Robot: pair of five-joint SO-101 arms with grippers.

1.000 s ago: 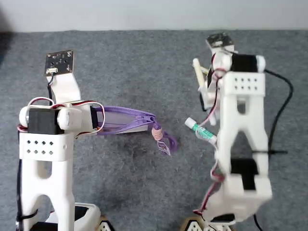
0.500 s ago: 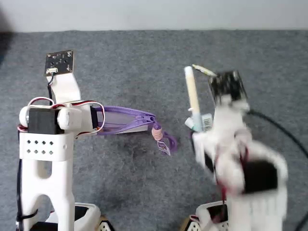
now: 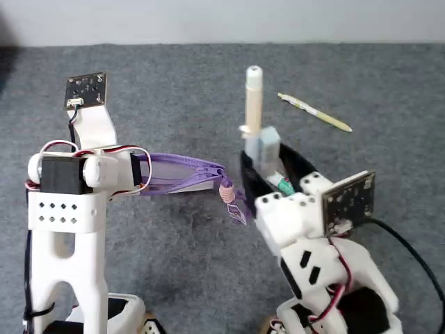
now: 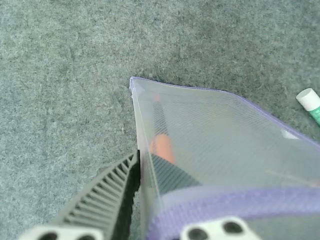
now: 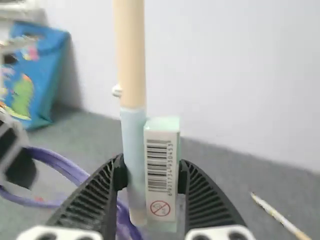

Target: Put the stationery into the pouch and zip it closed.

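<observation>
While my left gripper (image 4: 142,180) is pinched on one end of the pouch (image 3: 182,174), the mesh pressed between its two fingers, the pouch stretches out from it toward 3 o'clock in the high view, over the grey carpet (image 3: 174,97), with its zip pull (image 3: 226,189) and a small tag (image 3: 240,209) at the far end. My right gripper (image 5: 150,170) stands just past that end, at 3 o'clock from the pull, and is clamped on two things at once: a pen (image 5: 131,75), upright, its beige shaft pointing to 12 o'clock in the high view, and a small box (image 5: 161,167) (the one with a barcode on its face) pressed against the pen's pale blue lower part. A green glue stick (image 3: 281,185) lies below that gripper, seen between its black fingers from above. A pencil (image 3: 316,113) lies on the carpet well apart, at 1 o'clock from the gripper, slanting from 10 to 4 o'clock. Whether the zip is open I cannot tell.
</observation>
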